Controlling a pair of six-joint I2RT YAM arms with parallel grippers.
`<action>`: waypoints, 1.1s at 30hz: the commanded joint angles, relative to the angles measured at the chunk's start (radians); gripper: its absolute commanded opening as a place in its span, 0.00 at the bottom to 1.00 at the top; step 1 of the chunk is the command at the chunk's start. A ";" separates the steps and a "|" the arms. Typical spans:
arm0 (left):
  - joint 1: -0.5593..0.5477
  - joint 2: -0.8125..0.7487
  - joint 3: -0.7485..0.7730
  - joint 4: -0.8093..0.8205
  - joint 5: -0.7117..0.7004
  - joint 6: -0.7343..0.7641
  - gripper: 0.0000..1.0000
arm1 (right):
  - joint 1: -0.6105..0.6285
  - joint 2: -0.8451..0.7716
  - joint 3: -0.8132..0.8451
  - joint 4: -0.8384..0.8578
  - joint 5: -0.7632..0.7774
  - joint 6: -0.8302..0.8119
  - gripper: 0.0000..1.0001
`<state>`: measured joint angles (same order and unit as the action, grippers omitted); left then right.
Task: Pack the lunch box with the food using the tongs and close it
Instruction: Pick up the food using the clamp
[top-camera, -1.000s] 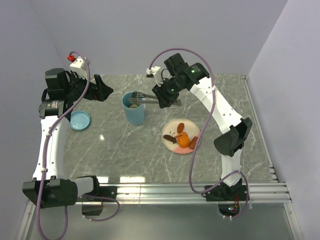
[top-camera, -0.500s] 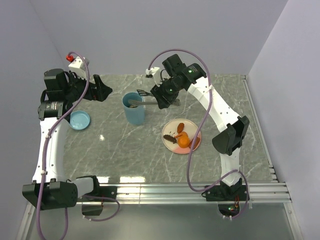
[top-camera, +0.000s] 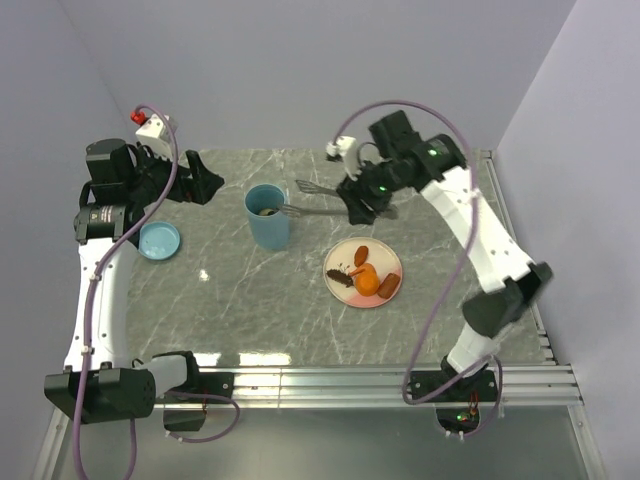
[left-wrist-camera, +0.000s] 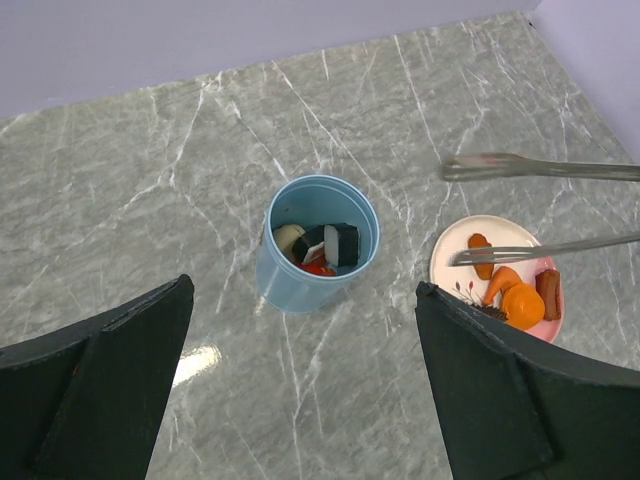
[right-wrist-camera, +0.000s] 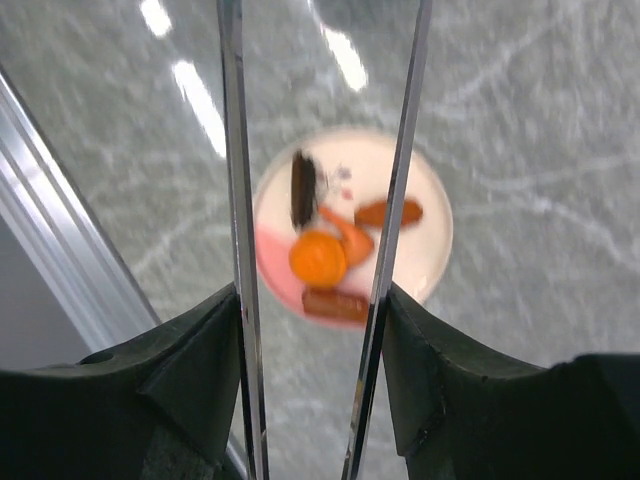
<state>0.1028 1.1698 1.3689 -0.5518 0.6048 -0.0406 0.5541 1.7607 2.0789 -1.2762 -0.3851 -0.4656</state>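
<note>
While half-closed around long silver metal tongs (top-camera: 315, 211), holds prongs empty, pointing left; small toy food (top-camera: 368, 283) nearward of right gripper (top-camera: 362, 201).

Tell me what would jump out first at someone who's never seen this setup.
The long silver tongs stand out most, pinched in the right end effector, tips apart and pointing toward the blue cup at the table's middle. The cup already holds food, a black-and-white sushi roll on top, while orange and brown pieces lie on the pink plate to its right. The cup's blue lid sits apart at the left.
</note>
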 joint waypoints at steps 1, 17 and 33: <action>0.003 -0.041 0.007 0.004 0.012 0.018 0.99 | -0.052 -0.154 -0.136 -0.063 -0.014 -0.120 0.59; 0.003 -0.048 -0.014 0.010 0.023 0.010 0.99 | -0.043 -0.129 -0.439 -0.163 0.172 -0.194 0.54; 0.005 -0.039 -0.031 0.016 0.016 -0.001 0.99 | -0.023 -0.050 -0.491 -0.164 0.121 -0.197 0.51</action>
<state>0.1028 1.1408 1.3392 -0.5583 0.6128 -0.0387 0.5213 1.7046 1.5997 -1.3483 -0.2398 -0.6491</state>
